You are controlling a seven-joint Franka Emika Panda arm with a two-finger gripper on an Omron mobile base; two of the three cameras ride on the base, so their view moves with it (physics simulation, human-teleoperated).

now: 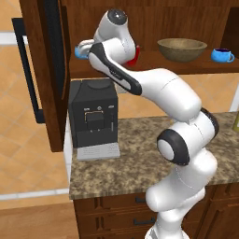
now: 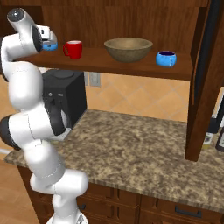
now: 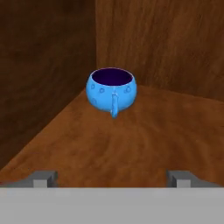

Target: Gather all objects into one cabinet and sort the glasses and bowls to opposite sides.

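The dark brown wall cabinet [image 2: 131, 17] stands open above the speckled stone tabletop [image 2: 144, 140], its door [image 1: 44, 70] with the long black bar handle [image 1: 25, 70] swung out on the left of the left base view. The white arm [image 1: 182, 140] rises from the base and bends up and leftward to the cabinet's shelf [image 2: 131, 65]. A black coffee machine [image 1: 93, 116] sits on the tabletop under the left end of that shelf.

On the shelf, the wide brown wooden bowl [image 2: 128, 49] rests right of the middle. A small red cup [image 2: 73, 49] stands left of it, well apart. One blue mug [image 2: 166, 58] sits near the bowl on its right side. A second blue mug [image 3: 111, 89] stands upright in the far left corner of the shelf, close to the side and back walls, its handle turned toward the hand camera.

The pincer [image 3: 111, 178] hangs just in front of this left mug, its two fingertips [image 3: 43, 178] spread wide apart, with bare shelf between them and the mug. It holds nothing, and the mug rests free on the wood.
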